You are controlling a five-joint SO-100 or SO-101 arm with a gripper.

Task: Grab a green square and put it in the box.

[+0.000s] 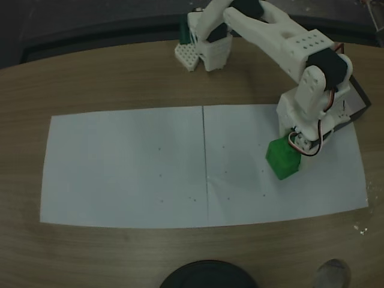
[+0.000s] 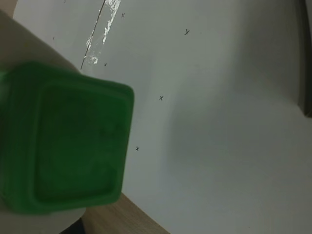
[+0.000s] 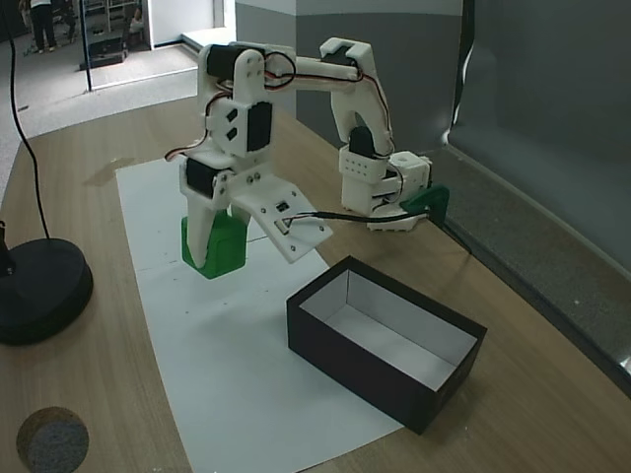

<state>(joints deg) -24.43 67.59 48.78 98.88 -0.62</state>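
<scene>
The green square (image 1: 282, 158) is a small bright green cube held above the right half of the white paper. My gripper (image 1: 289, 150) comes down over it from the white arm and is shut on it. Seen from the side, the green square (image 3: 219, 246) sits between the white fingers (image 3: 198, 225), well above the paper. In the wrist view it (image 2: 66, 139) looms large at the left, tilted, with a finger behind it. The box (image 3: 347, 333), black outside and white inside, stands open-topped to the right of the cube. In the top-down fixed view only a corner of the box (image 1: 362, 99) shows behind the arm.
White paper (image 1: 126, 168) covers the middle of the wooden table. The arm's base (image 3: 386, 187) with a dark green part (image 3: 431, 202) stands at the table's back edge. A round black stand foot (image 3: 39, 291) rests near the front edge. A grey wall runs behind the box.
</scene>
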